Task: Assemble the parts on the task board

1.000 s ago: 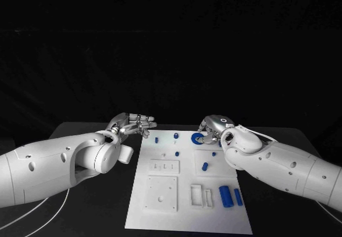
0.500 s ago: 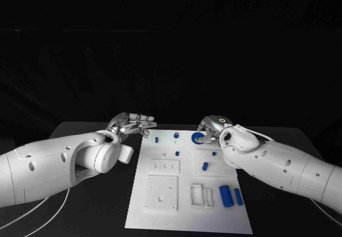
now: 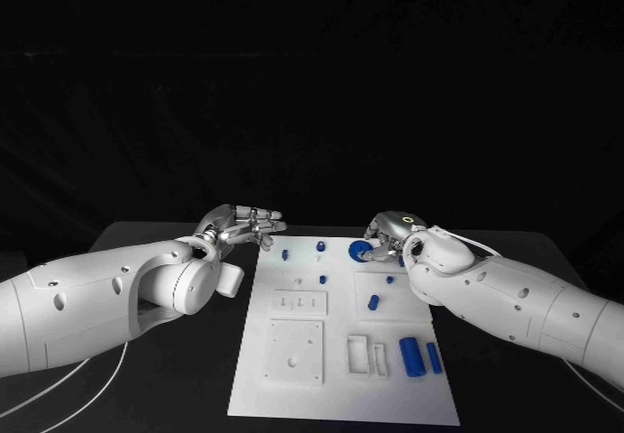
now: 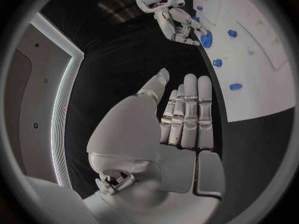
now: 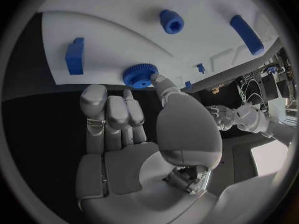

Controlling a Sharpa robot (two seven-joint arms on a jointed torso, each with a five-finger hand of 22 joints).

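Note:
The white task board [image 3: 344, 383] lies lengthwise in the middle of the black table. At its far right corner my right hand [image 3: 388, 234] touches a blue gear [image 3: 359, 250] with its thumb. In the right wrist view the thumb tip [image 5: 158, 80] is against the gear [image 5: 138, 75], and the other fingers [image 5: 112, 112] are curled just short of it. My left hand [image 3: 243, 225] hovers off the board's far left corner. Its fingers [image 4: 189, 115] are flat, straight and side by side, holding nothing. The left wrist view takes in the right hand [image 4: 176, 26] and the gear [image 4: 206, 38].
Small blue pegs [image 3: 321, 245] [image 3: 286, 255] [image 3: 374, 302] stand on the board's far half. Two blue cylinders [image 3: 411, 357] [image 3: 435, 359] lie near its right edge. White plates [image 3: 297, 352] [image 3: 300, 303] and a white frame [image 3: 367, 354] sit on the near half. Bare black table flanks the board.
The blue gear has stayed in about the same place on the board. The left hand has stayed where it was.

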